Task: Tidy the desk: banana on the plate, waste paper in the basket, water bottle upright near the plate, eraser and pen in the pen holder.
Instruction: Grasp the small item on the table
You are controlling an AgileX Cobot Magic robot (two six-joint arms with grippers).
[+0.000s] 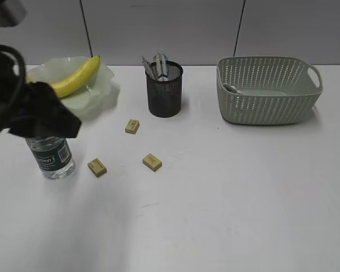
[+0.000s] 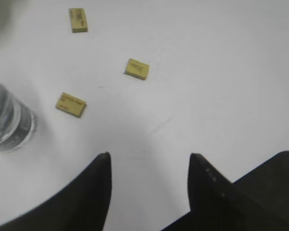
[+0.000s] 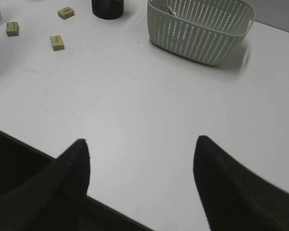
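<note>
Three small yellow erasers left loose on the desk (image 1: 226, 204), all in front of the pen holder (image 1: 164, 90): nearest eraser (image 1: 132, 126) just ahead of it and a little left, middle eraser (image 1: 152, 162) farther forward, far eraser (image 1: 97, 167) forward and well left, just beside the water bottle (image 1: 52, 156). Bottle already upright, forward-left of the holder and near the plate (image 1: 105, 79); banana (image 1: 76, 76) already lying in that plate, left of the holder. Pens standing inside the holder; a pale scrap, probably the waste paper (image 1: 232, 89), in the basket (image 1: 269, 110) to the holder's right. So, by judgement, only the erasers remaining. Left gripper (image 2: 149, 156) released, jaws apart over bare desk with nothing between them, hanging above the bottle; far eraser (image 2: 71, 104) closest to it in the wrist view. Right gripper (image 3: 141, 142) likewise spread and empty, well forward of the holder. Best to start with the eraser by the bottle: descend straight from above, jaws across its short sides, clear of the bottle wall to avoid toppling it; close low, near the desk, since the block is thin. Then lift well above the holder's rim and release between the pens, not on them.
</note>
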